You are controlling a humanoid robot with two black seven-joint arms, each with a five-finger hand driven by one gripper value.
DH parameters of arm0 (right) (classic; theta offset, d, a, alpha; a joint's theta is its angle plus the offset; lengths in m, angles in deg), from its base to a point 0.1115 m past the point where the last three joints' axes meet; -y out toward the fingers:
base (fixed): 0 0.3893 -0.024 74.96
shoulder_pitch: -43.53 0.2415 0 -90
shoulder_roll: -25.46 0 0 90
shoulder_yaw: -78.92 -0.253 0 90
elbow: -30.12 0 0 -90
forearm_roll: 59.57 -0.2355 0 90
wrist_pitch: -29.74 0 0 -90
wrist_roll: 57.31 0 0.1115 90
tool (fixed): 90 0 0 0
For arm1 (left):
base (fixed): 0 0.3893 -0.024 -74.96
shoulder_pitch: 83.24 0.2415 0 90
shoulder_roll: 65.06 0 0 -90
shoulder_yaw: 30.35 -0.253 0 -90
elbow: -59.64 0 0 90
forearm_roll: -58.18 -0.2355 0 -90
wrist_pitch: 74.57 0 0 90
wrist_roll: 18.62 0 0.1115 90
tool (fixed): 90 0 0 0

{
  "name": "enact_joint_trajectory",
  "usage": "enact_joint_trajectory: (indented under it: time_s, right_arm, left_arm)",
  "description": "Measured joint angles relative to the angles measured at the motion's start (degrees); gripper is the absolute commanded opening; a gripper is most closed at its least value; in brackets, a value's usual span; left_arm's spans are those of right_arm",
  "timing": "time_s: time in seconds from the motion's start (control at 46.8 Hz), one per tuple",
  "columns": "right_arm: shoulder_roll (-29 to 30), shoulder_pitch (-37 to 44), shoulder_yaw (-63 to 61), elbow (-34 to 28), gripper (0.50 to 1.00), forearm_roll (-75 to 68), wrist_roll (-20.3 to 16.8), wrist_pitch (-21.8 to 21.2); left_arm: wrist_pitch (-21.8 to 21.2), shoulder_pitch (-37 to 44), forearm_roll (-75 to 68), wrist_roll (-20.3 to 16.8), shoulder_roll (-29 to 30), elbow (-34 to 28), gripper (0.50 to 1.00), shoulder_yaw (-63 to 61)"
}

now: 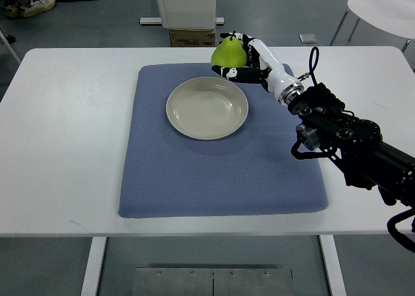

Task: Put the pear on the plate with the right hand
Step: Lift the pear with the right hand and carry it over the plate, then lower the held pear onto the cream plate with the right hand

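A white table [65, 147] is seen from above, and most of its middle is covered by a blue mat [194, 172]. A shallow beige plate [207, 108] is set on the far half of the mat, and nothing is seen lying in it. Beyond the far edge of the table, a white stand [185, 4] with a cardboard box [191, 37] at its foot is seen behind the plate. A white chair [382, 7] is placed further off to the plate's right, and a person's shoes [26, 5] can be made out at the far left corner of the floor.

A green pear [228, 52] is held just beyond the plate's far right rim, over the far edge of the mat. It is enclosed by the right hand [243, 59], whose black and white fingers [235, 72] are curled around its right side and underside. Whether the pear rests on the mat or is lifted clear cannot be told. The space between pear and plate is not blocked by anything.

The right arm [343, 137] is brought in from the right edge, low across the table to the right of the plate, with the white wrist angled toward the pear.
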Motion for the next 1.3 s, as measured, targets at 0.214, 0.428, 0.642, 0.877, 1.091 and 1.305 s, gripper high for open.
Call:
enact_joint_trajectory:
  time_s: [0.214,0.428,0.642,0.877,1.091,1.305]
  right_arm:
    - [0.03,0.13,0.2,0.01,0.5,0.0,-1.79,-1.25]
    - [0.03,-0.65,0.28,0.02,0.5,0.0,-1.97,-1.27]
    - [0.03,-1.95,0.51,-0.68,0.5,-0.03,-2.08,-1.6]
    - [0.02,-4.07,0.65,-1.52,0.5,0.0,-2.16,-4.76]
    - [0.03,-6.07,1.97,-2.01,0.5,0.01,-2.03,-5.12]
    - [0.02,-6.78,2.83,-2.07,0.5,0.01,-1.55,-5.08]
  left_arm:
    - [0.0,0.01,0.0,0.0,0.0,0.01,1.0,0.0]
    - [0.0,0.0,-0.01,0.0,0.0,-0.01,1.0,0.0]
    - [0.0,0.0,-0.01,0.0,0.0,-0.02,1.0,0.0]
    - [0.0,0.02,0.0,0.0,0.0,-0.01,1.0,0.0]
    - [0.0,0.01,0.0,0.0,0.0,0.0,1.0,0.0]
    - [0.0,0.01,0.0,0.0,0.0,0.0,1.0,0.0]
